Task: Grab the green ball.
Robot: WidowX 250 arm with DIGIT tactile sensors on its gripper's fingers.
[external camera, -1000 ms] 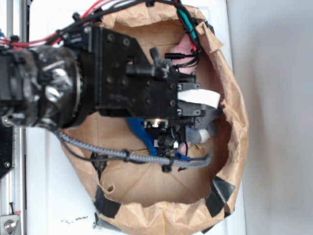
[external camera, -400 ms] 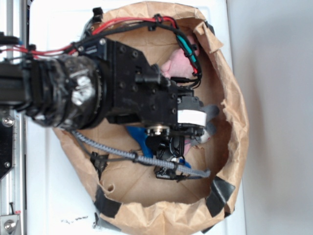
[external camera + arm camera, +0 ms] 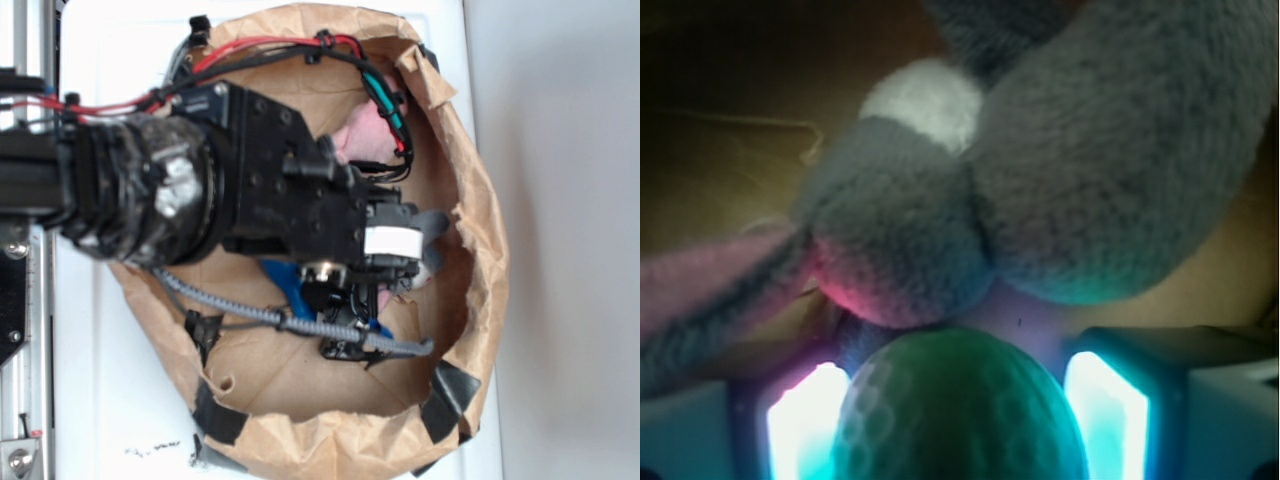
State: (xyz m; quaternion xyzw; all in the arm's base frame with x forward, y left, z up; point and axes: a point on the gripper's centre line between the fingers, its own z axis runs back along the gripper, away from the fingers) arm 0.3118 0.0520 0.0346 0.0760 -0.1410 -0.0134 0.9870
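Note:
In the wrist view the green ball (image 3: 960, 410), dimpled and mint-green, fills the gap between my gripper's (image 3: 958, 395) two glowing pads (image 3: 805, 420). Both pads touch its sides, so the gripper is shut on it. A grey plush animal (image 3: 1040, 180) with a white patch and a pink ear lies right behind the ball, touching its top. In the exterior view the gripper (image 3: 400, 275) reaches down into a brown paper bag (image 3: 480, 230). There the arm hides the ball.
Inside the bag lie a blue toy (image 3: 285, 282), partly under the arm, a pink plush (image 3: 358, 135) at the top, and the grey plush (image 3: 432, 222) at the right. Crumpled bag walls ring the gripper. Cables loop over the bag's top rim.
The arm has turned and shifted slightly down in the picture and to the right inside the bag. In the last half second it has hardly moved.

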